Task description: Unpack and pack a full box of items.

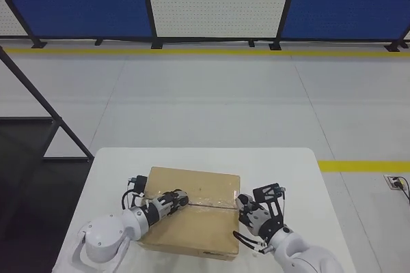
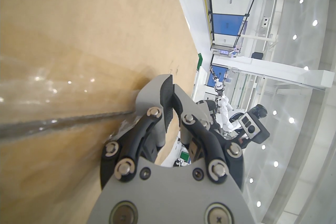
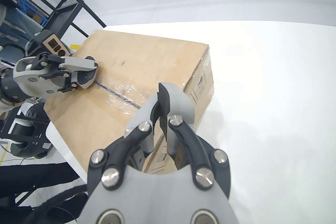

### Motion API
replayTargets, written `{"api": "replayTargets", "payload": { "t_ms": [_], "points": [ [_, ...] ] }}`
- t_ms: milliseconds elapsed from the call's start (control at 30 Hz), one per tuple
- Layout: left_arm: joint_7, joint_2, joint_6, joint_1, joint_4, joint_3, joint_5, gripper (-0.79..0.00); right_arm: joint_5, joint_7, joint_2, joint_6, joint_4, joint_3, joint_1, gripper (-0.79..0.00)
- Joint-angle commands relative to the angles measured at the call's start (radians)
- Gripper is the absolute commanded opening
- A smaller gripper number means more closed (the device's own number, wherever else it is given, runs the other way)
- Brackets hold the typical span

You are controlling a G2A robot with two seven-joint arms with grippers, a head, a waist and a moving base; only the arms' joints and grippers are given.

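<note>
Right gripper (image 3: 160, 101) is sitting, fingers pressed together with nothing between them, at the right end of the cardboard box (image 1: 205, 183) where the clear tape (image 3: 123, 95) is folding down over the side; cannot tell whether it is making contact. Left gripper (image 2: 172, 100) is likewise pinched closed and empty, its tips appearing to be touching the box top near the middle of the taped centre seam (image 2: 78, 117). The box is lying flat on the white table (image 1: 287, 167), toward the robot's edge, between the two arms. Flaps are lying shut under the tape, so the contents are hidden; the task says it is full. Judgement: corrugated board is looking stiff, and a full load should be making the box heavy, so sliding should go easier than lifting. The tape film is looking glossy and wrinkled, probably slippery, so the better purchase is likely the seam line or the tape's turned-down end, then the flap edges. Beyond the table, a black metal rack (image 1: 27, 109) and blue partition panels (image 1: 82, 17) are standing on the pale floor.
</note>
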Motion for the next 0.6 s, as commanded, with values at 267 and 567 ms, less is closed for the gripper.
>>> {"api": "replayTargets", "payload": {
  "t_ms": [267, 567],
  "points": [
    [0.051, 0.003, -0.031, 0.059, -0.021, -0.055, -0.033, -0.785, 0.006, 0.082, 0.000, -0.001, 0.076, -0.116, 0.131, -0.785],
    [0.095, 0.013, -0.076, 0.164, -0.043, -0.185, -0.086, -0.785, -0.011, 0.142, -0.003, 0.072, 0.134, -0.169, 0.212, -0.785]
  ]
}}
